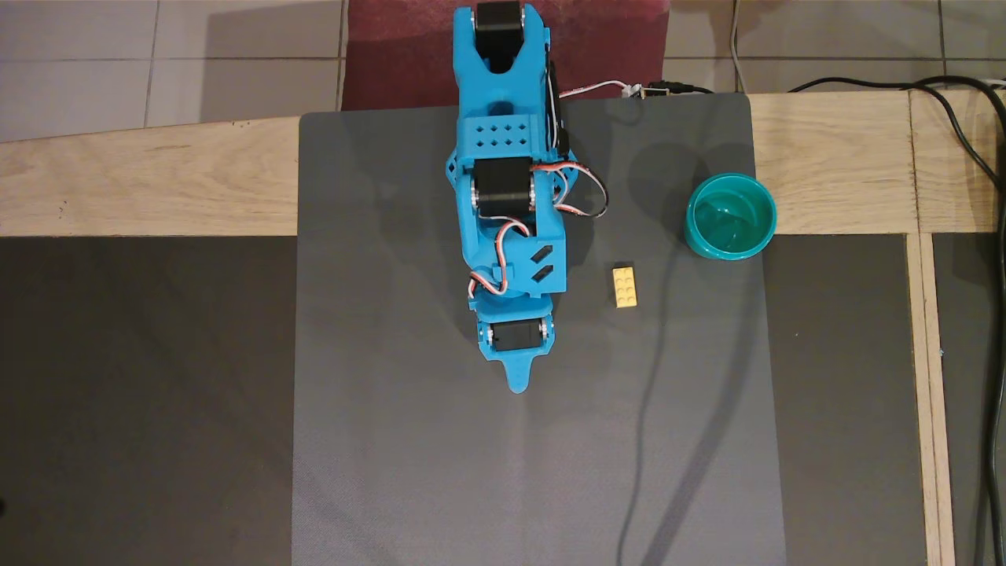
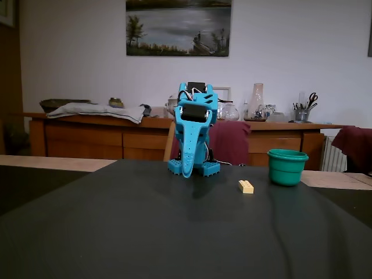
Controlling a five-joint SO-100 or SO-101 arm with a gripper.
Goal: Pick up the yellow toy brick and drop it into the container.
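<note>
The yellow toy brick (image 1: 625, 286) lies flat on the grey mat, studs up, and shows small in the fixed view (image 2: 246, 186). The teal container (image 1: 731, 216) stands upright at the mat's right edge, up and to the right of the brick; in the fixed view the container (image 2: 287, 167) sits right of the brick. My blue arm is folded, its gripper (image 1: 518, 383) pointing down toward the mat, left of the brick and well apart from it. In the fixed view the gripper (image 2: 186, 172) looks shut, with nothing held.
The grey mat (image 1: 409, 472) lies over a wooden table (image 1: 141, 181) with dark panels on both sides. Black cables (image 1: 982, 157) run along the right edge. Behind the arm stands a chair with red cloth (image 2: 229, 142) and a sideboard.
</note>
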